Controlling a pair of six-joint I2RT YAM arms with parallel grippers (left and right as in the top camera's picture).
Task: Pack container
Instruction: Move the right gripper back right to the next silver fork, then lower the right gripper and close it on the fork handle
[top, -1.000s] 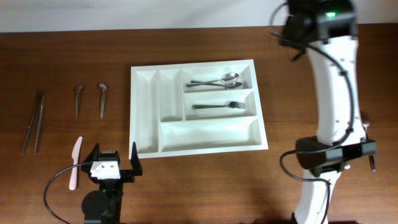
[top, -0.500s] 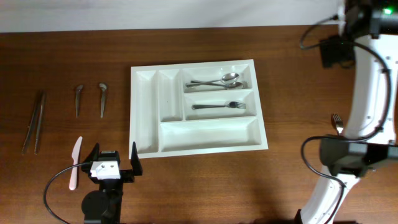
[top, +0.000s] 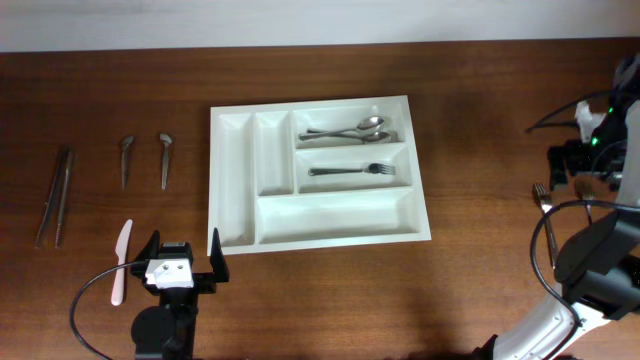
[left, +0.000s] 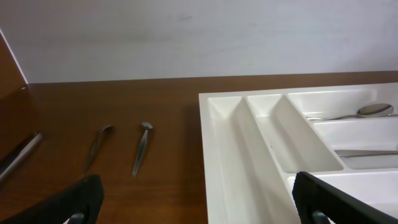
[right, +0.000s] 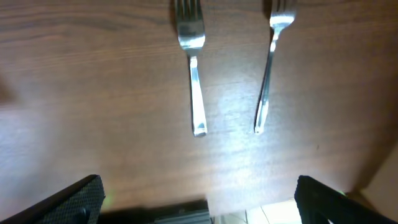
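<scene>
The container (top: 232, 180) is a white compartment tray at the table's middle. Two spoons (top: 345, 131) lie in its top right compartment and a fork (top: 352, 169) in the one below; the other compartments are empty. My left gripper (top: 183, 258) stands open just in front of the tray's near left corner, holding nothing. In the left wrist view the tray's corner (left: 249, 155) lies between its fingers. My right gripper (right: 200, 198) is open above the table's far right, with two forks (right: 194, 74) (right: 268, 68) lying side by side on the wood below it.
Left of the tray lie metal tongs (top: 55, 195), two short metal utensils (top: 125, 160) (top: 164, 158) and a pale pink knife (top: 120, 262). Two forks show by the right arm (top: 600, 250) at the table's right edge.
The right arm has swung from beside the tray out to the table's far right edge, over the forks. The left arm and the cutlery have not moved.
</scene>
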